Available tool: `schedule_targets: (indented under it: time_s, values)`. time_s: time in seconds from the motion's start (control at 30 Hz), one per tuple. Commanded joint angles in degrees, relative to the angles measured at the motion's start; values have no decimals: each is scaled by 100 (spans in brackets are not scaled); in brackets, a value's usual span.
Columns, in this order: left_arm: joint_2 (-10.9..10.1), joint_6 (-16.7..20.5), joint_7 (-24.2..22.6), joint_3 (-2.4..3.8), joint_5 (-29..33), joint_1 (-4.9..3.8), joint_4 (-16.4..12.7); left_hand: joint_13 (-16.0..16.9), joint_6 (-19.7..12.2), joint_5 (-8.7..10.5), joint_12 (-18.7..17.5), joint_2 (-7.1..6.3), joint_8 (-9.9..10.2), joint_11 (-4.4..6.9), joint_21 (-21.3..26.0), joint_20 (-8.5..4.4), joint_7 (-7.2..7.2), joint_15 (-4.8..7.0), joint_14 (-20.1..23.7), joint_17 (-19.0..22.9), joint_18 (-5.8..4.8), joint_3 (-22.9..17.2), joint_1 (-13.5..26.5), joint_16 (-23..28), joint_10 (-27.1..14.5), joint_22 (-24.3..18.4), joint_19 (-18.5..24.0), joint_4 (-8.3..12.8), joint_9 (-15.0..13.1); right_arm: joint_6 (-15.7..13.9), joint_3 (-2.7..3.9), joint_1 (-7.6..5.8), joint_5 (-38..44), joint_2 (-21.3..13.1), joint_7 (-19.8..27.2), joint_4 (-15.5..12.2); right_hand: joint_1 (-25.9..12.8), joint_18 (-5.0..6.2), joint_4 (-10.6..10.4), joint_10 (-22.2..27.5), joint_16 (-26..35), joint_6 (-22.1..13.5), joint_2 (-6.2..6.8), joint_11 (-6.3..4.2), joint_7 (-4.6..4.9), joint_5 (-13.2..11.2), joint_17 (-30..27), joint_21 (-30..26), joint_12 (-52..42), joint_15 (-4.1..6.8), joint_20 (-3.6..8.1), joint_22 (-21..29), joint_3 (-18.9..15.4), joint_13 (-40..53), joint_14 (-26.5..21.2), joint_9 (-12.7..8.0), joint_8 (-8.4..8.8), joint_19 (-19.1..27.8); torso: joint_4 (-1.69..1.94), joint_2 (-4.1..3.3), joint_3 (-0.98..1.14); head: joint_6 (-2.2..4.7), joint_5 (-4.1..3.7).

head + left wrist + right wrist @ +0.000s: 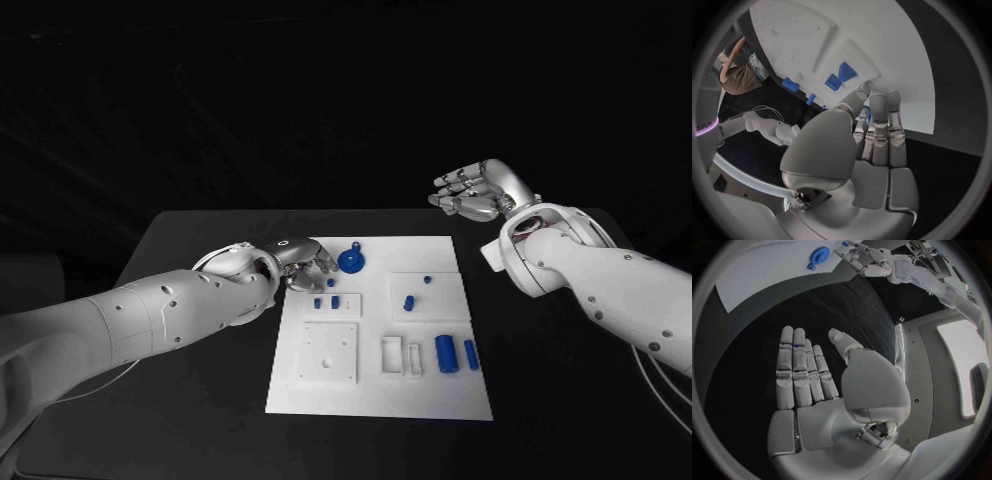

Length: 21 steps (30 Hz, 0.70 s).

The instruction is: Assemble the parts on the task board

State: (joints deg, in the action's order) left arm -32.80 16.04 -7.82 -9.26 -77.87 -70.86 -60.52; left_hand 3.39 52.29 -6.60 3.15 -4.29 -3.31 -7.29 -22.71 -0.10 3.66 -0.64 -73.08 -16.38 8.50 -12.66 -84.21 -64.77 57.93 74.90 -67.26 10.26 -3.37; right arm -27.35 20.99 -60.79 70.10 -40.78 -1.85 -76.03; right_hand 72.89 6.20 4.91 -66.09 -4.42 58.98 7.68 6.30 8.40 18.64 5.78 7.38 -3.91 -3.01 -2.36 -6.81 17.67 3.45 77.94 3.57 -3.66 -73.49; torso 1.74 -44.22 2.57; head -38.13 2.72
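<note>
I see blue parts (pixel 446 352) loose on the board (pixel 378 400) mid-frame, so assembly looks barely begun. My left robot hand (pixel 296 262) hovers empty at its upper-left edge; right robot hand (pixel 476 192) waits open, upper right.

A black table (pixel 188 250) with a matte top stands in a dark room; behind its far edge everything falls into near-black, with only faint folds like a dark curtain. In the right wrist view, grey wall panels (pixel 926 385) and a bright, rounded window-like opening (pixel 961 365) stand off to one side.
</note>
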Motion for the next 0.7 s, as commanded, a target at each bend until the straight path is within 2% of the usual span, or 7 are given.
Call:
schedule_targets:
  time_s: [0.03,0.17,0.23,0.3,0.5,0.63,0.7]
  values:
    - [-15,131,-49,5,76,0,3,-7,-44,23,24,3,5,-3,38,1,16,-28,1,7,-17,15,-56,22,-33,112,-20,-1,6,374,2,9,45,-5,24,4,77,116,76,35,-22,51,-14,-6,5,37,37,70,31,40,53,-15,9,-6,138,5,6,-130,-2,4,2,4,3]
    - [-87,153,-83,13,308,-2,-22,-8,99,13,21,31,0,16,31,-9,106,-14,-17,5,-13,-26,-45,6,73,124,-29,-3,1,862,2,27,275,-17,53,20,196,179,268,-181,-357,245,-29,-111,-59,50,277,517,38,285,285,-245,24,-8,781,7,-2,-702,-7,4,0,18,-4]
    - [-136,156,-128,27,718,-8,-34,-12,607,-3,46,84,-49,97,20,-36,280,33,23,22,-18,-146,7,47,424,135,6,2,-23,1108,0,45,457,-22,67,33,186,179,363,-319,-1031,375,-86,-199,-112,-20,729,936,38,456,467,-497,38,-6,837,11,-6,-1109,-4,3,-2,37,-54]
    - [-184,168,-183,53,1256,-29,-43,-12,690,-17,24,77,-26,128,49,-67,302,65,122,104,-63,-276,80,244,583,129,114,26,-18,1327,-3,59,655,-29,72,47,144,127,452,-343,-1485,399,-96,-209,-127,18,1100,1117,57,462,520,-657,129,-12,839,5,11,-1071,1,6,-1,47,-95]
    - [-403,190,-415,136,3169,-200,-148,-15,909,-52,34,96,-33,234,702,-100,393,95,394,691,-350,-414,391,1751,1078,-224,617,-35,-23,1869,-98,90,1483,-87,26,71,-151,124,770,-423,-2481,503,-113,-222,-160,-56,2425,2230,57,537,596,-1753,381,-7,676,13,3,-783,4,5,3,76,-176]
    - [-541,160,-525,198,3981,-290,-279,-10,853,-42,46,127,-25,200,1463,-14,419,7,113,1173,-473,-355,461,3236,1103,-894,682,-72,-20,2058,-151,116,2016,-100,-69,52,-184,133,835,-401,-2796,525,-132,-243,-188,-158,2749,2555,51,534,597,-2155,406,-3,678,12,6,-665,-4,6,1,100,-187]
    - [-619,140,-581,226,4410,-338,-371,-8,861,-72,38,138,-27,203,1774,51,420,-103,321,1255,-530,-334,457,3916,1115,-1138,776,-65,-21,2157,-191,140,2290,-100,-143,31,-192,142,846,-347,-2856,540,-112,-242,-186,-257,2794,2607,52,528,594,-2227,403,-4,692,12,7,-656,0,2,-3,114,-195]
